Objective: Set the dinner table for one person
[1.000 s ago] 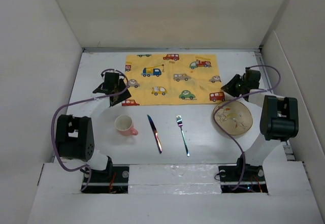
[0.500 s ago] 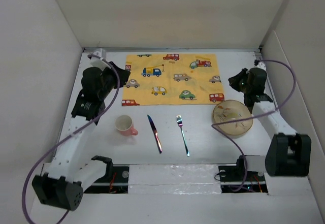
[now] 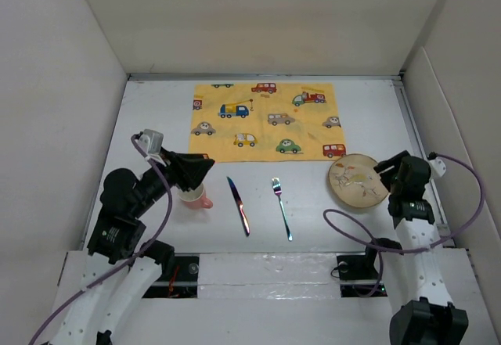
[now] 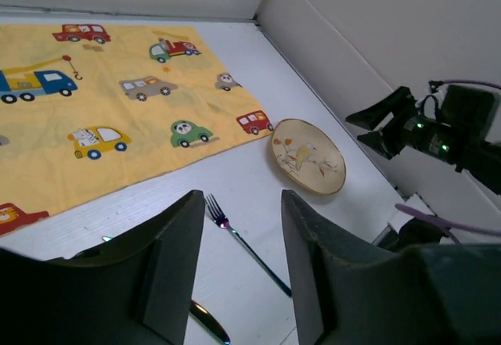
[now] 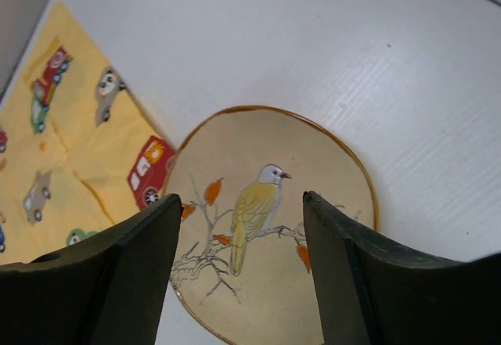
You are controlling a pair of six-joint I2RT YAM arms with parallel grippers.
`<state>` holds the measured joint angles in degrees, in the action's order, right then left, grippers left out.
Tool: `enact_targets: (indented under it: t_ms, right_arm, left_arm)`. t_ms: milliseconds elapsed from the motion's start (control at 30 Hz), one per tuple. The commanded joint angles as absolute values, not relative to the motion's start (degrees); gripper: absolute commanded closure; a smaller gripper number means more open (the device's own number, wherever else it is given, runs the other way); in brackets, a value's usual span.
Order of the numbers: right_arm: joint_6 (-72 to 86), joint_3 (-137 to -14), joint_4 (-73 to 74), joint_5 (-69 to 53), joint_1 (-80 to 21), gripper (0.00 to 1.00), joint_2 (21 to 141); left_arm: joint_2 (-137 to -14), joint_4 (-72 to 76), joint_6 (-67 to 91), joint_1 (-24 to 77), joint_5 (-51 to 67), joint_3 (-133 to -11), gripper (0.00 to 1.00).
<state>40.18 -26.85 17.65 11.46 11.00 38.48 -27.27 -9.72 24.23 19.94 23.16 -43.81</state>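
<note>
- Dinner table (image 3: 149,110): flat matte white top, boxed in by pale panels (image 3: 258,16) on the left, far and right sides.
- Yellow mat (image 3: 264,122) (cartoon-vehicle print) lying flat on the far middle of the table.
- Nearer than the mat, in a row from left to right: pink cup (image 3: 196,198), knife (image 3: 239,205), fork (image 3: 282,208), plate (image 3: 358,181) with a bird motif. All on bare tabletop, none on the mat. Plate just beside the mat's near right corner.
- Left arm raised high over the near left side. Left gripper (image 4: 243,204) pointing right, tip over the cup's far rim in the top view; no contact with the cup. Fingers apart, nothing between them.
- Right arm low along the right edge. Right gripper (image 5: 239,204) aimed at the plate from its right side. Fingers spread, holding nothing, plate framed between them in the wrist view.
</note>
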Motion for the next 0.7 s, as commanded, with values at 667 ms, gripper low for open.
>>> enact_targets:
  t_ms: [667]
  right_arm:
    - [61.0, -27.7, 31.4, 12.3, 16.6, 0.37, 56.9]
  left_arm:
    - [-6.4, -14.8, 20.4, 35.1, 5.2, -42.6, 0.50]
